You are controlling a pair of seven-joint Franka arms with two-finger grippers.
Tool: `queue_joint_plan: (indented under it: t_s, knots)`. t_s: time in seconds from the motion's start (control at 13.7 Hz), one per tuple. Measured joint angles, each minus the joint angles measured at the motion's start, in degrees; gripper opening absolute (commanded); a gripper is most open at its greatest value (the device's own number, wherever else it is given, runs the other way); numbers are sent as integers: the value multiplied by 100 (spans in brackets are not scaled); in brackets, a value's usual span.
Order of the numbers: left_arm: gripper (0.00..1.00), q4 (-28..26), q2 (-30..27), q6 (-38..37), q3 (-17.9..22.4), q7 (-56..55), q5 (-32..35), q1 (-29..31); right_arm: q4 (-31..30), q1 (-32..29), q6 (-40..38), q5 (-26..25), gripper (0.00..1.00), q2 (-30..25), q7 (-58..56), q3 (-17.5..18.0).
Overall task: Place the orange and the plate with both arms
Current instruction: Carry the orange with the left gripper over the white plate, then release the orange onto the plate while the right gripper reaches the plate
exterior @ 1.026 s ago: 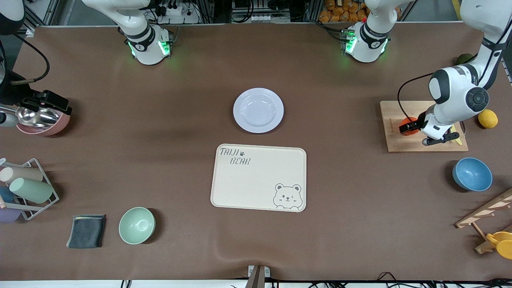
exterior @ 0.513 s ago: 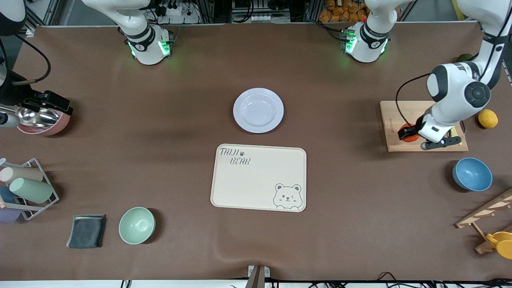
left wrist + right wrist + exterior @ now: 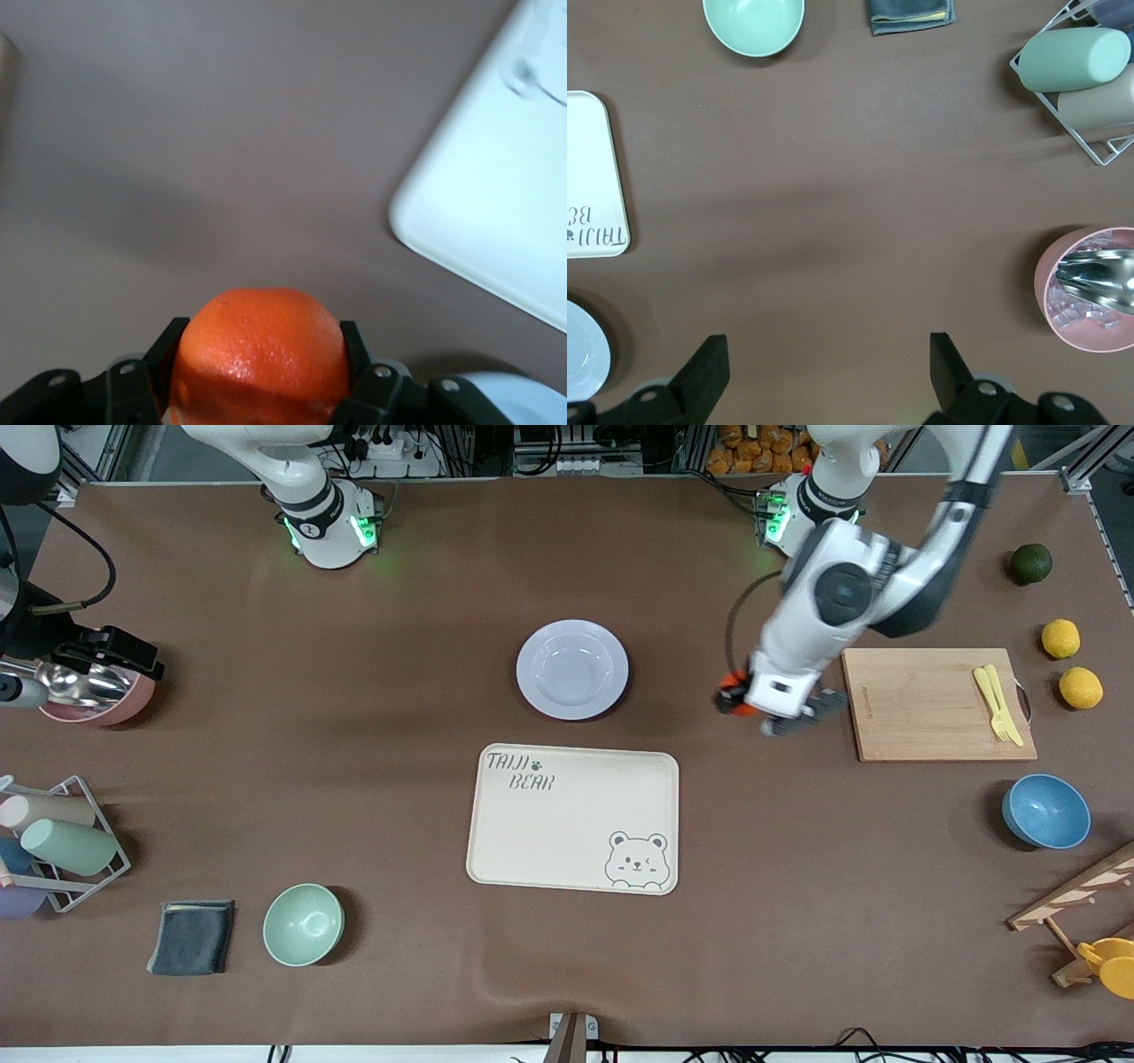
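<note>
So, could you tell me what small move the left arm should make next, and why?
Probably carry on toward the plate. The left gripper has its jaws shut on the orange, over bare table between the cutting board and the plate. The right gripper waits open.

Left claw (image 3: 742,701) clamped, right claw (image 3: 824,372) spread, waiting

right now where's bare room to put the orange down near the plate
Bare tablecloth lies between the plate and the cutting board, right under the left gripper holding the orange. The bear tray and the plate itself are bare too. It is clear of the lemons and the cup rack.
</note>
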Motion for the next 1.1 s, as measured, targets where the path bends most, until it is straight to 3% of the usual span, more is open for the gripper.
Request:
queue_joint_plan:
  t_s: [0.29,0.66,0.81,0.88,0.95,1.03,1.1]
  knots:
    - [8,783,930,2,-117,-1944,77,-1397,-2,3,0,0,100,1,0,-2]
    - [9,1330,2352,331,213,-3754,1378,-2705,-3,4,-1,0,100,2,0,-2]
    - [20,1358,2744,592,446,-3994,1659,-2962,-4,6,-1,0,100,2,0,-1]
    - [26,1376,2896,669,568,-4035,1727,-3080,-4,14,-2,0,100,6,0,1]
    - [57,1392,3026,747,670,-4037,1765,-3186,-8,56,-7,1,100,23,0,4]
    - [99,1405,3122,810,744,-4037,1782,-3286,-16,146,-12,1,100,56,0,5]
    - [100,1420,3185,860,845,-4037,1792,-3418,-25,282,-19,1,100,113,1,10]
